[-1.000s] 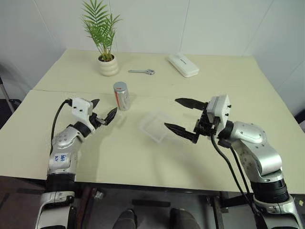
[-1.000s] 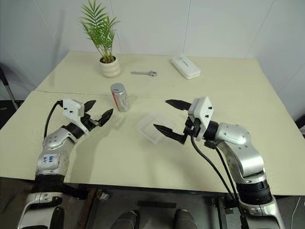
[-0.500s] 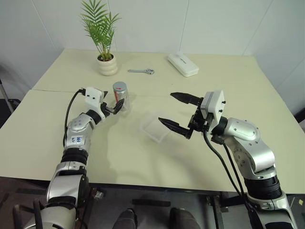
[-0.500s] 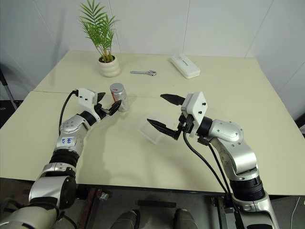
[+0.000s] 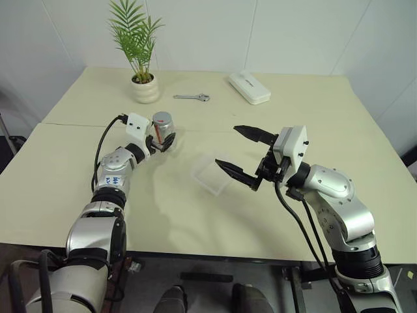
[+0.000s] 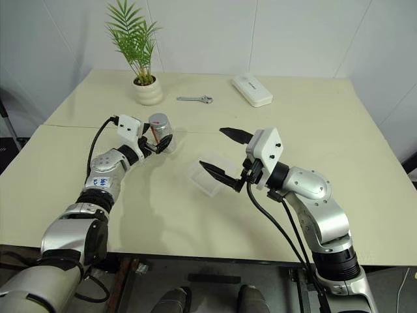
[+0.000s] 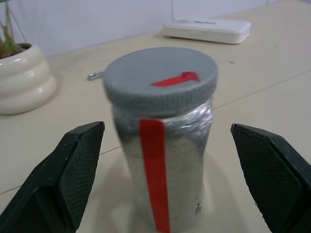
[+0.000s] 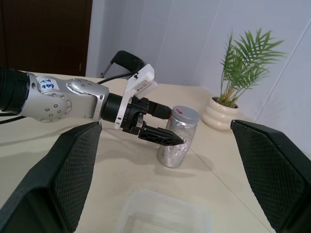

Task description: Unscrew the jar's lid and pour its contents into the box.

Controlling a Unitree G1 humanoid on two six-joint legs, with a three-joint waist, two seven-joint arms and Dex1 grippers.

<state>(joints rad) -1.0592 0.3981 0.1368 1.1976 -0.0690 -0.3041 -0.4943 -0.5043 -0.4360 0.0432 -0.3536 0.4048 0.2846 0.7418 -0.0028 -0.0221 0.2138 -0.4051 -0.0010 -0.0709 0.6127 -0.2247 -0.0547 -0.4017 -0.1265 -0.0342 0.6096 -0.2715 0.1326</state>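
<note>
Jar [image 7: 160, 155] upright between spread fingers of left end effector [image 7: 165, 184], untouched.

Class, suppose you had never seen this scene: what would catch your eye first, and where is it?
First, the silvery jar with its grey lid on, standing upright on the table, framed by the open left pincer. Next, the right pincer, open, above the clear box near the table's middle. At the back stands a potted palm.

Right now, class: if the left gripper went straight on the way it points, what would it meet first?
The jar: it stands upright between the left gripper's open fingers, lid on.
</note>
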